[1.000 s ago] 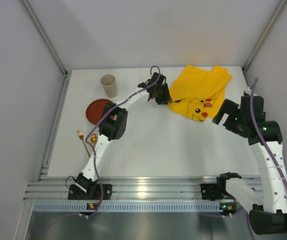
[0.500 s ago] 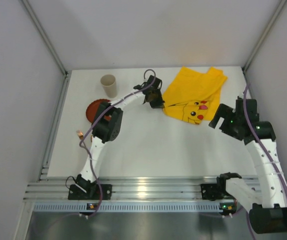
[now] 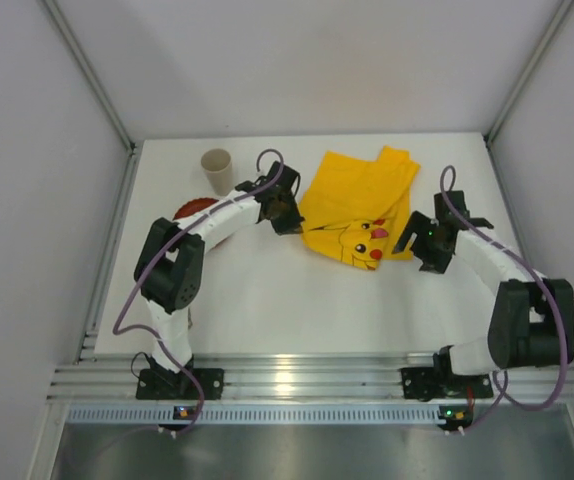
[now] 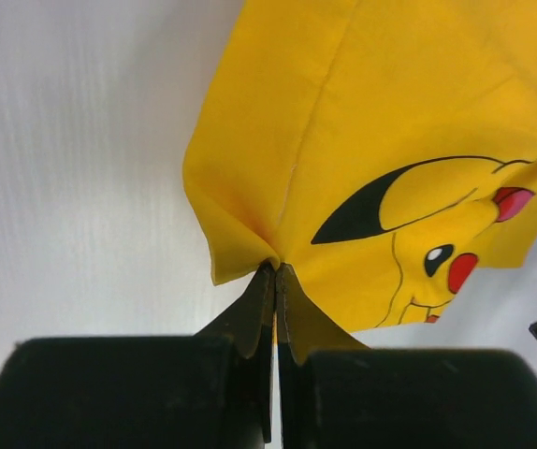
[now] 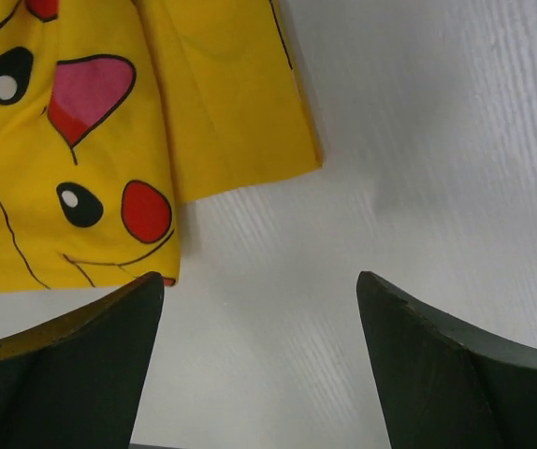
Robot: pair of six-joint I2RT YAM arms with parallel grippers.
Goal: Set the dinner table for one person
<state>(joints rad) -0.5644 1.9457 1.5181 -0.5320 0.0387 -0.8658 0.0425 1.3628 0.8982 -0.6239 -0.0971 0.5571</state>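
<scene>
The yellow Pikachu-printed cloth (image 3: 355,205) lies rumpled on the white dinner table (image 3: 297,290), right of centre at the back. My left gripper (image 3: 289,215) is shut on the cloth's left edge; in the left wrist view the fingertips (image 4: 276,273) pinch a fold of the cloth (image 4: 381,140). My right gripper (image 3: 415,245) is open and empty, just right of the cloth's near right corner. In the right wrist view the gripper (image 5: 259,290) hovers over bare table beside the cloth (image 5: 109,140).
A beige cup (image 3: 217,171) stands at the back left. A red plate (image 3: 189,213) lies in front of it, partly hidden by the left arm. The aluminium rail (image 3: 287,380) runs along the near edge. White walls enclose the table.
My left gripper has dragged the cloth leftward, towards the table's middle. My right arm has swung in from the right and lowered beside the cloth's right corner.
</scene>
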